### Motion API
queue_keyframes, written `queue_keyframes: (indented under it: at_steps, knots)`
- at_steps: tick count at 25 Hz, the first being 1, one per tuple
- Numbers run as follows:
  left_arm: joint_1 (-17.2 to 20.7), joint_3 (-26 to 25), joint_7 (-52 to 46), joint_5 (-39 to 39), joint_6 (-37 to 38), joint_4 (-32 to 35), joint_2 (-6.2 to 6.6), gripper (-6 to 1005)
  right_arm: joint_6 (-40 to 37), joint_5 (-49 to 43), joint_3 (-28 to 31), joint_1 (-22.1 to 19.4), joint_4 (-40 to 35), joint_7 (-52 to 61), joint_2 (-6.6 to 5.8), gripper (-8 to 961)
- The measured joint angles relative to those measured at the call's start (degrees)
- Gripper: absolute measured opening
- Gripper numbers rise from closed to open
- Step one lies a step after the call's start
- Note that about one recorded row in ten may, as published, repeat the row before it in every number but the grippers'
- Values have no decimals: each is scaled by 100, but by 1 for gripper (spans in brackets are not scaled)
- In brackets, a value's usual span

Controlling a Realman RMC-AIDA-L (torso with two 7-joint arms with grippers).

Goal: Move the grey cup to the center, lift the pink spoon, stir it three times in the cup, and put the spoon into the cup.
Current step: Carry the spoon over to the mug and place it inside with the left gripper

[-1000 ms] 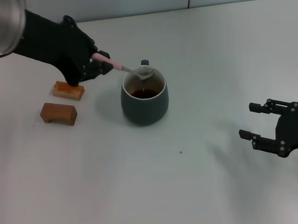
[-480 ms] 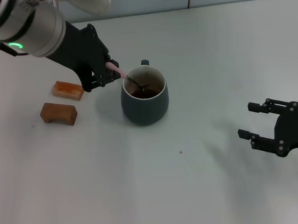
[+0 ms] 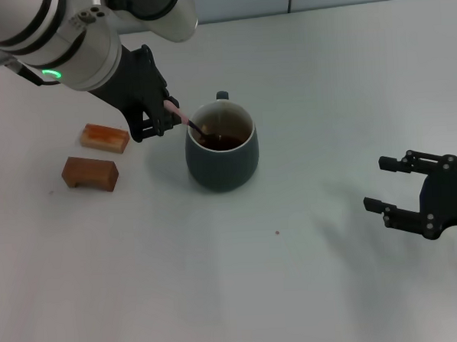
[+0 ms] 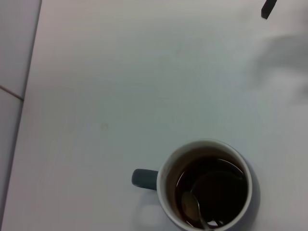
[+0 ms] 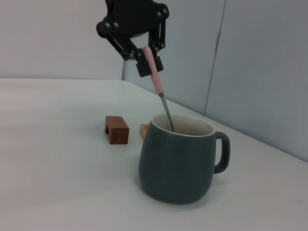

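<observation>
Upper left, the left gripper (image 3: 164, 117) pinches the slim pink spoon (image 3: 181, 117), its metal bowl dipped in the rounded grey cup (image 3: 221, 157); right gripper (image 3: 398, 187) spread apart lower right.

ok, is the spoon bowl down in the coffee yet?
Yes, the left wrist view shows the spoon bowl sitting in the dark liquid inside the mug, held by the left end effector.

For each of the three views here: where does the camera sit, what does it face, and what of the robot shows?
Head view: high on the robot, looking down at the table; left gripper holds the pink spoon in the grey cup, right gripper open, apart.
Left wrist view: above the cup, looking down into it; none of its own fingers show.
Right wrist view: low, side-on to the cup; shows the left gripper only.
All three share cup and spoon.
</observation>
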Motion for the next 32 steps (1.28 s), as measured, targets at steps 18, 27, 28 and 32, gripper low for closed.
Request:
queue_keyframes:
  at_steps: [18, 27, 28, 32]
  knots:
    - [-168, 226, -93, -258, -167, -50, -9, 203, 0, 0, 22, 35, 9, 3, 8, 680]
    - [-199, 175, -154, 101, -185, -249, -9, 211, 0, 0, 22, 40, 22, 3, 9, 680]
    - [-199, 164, -140, 100, -120, -259, -9, 212, 0, 0, 22, 41, 23, 3, 9, 680]
    - [-198, 127, -40, -42, 187, -178, -9, 216, 0, 0, 22, 45, 26, 3, 9, 680]
